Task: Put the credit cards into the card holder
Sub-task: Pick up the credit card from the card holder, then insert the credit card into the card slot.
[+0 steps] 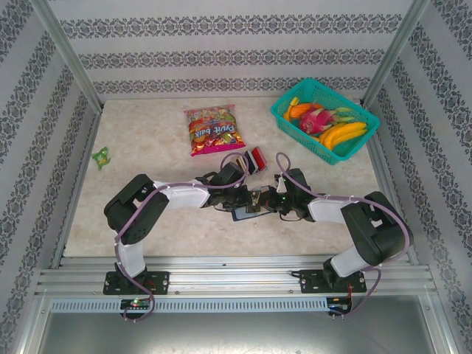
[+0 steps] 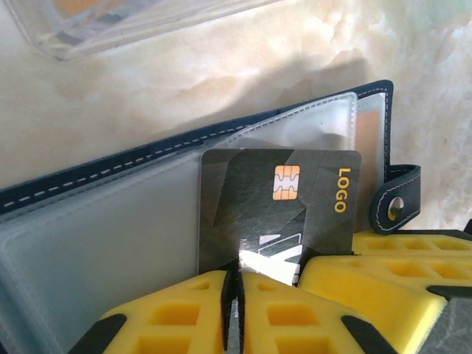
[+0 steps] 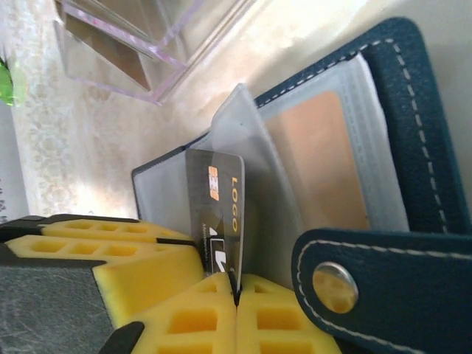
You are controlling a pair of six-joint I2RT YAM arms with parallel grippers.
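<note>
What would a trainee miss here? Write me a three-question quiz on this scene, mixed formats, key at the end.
1. True or false: the card holder is folded shut.
2. What does the right gripper pinch? A) a coin B) the black card C) a pen
3. Fill in: the gold word printed on the black card is ____.
Key: 1 false; 2 B; 3 LOGO.

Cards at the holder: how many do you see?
2: a black card in the right pincer, at the holder's raised sleeve; a tan card inside the next sleeve. More may be hidden.
</note>
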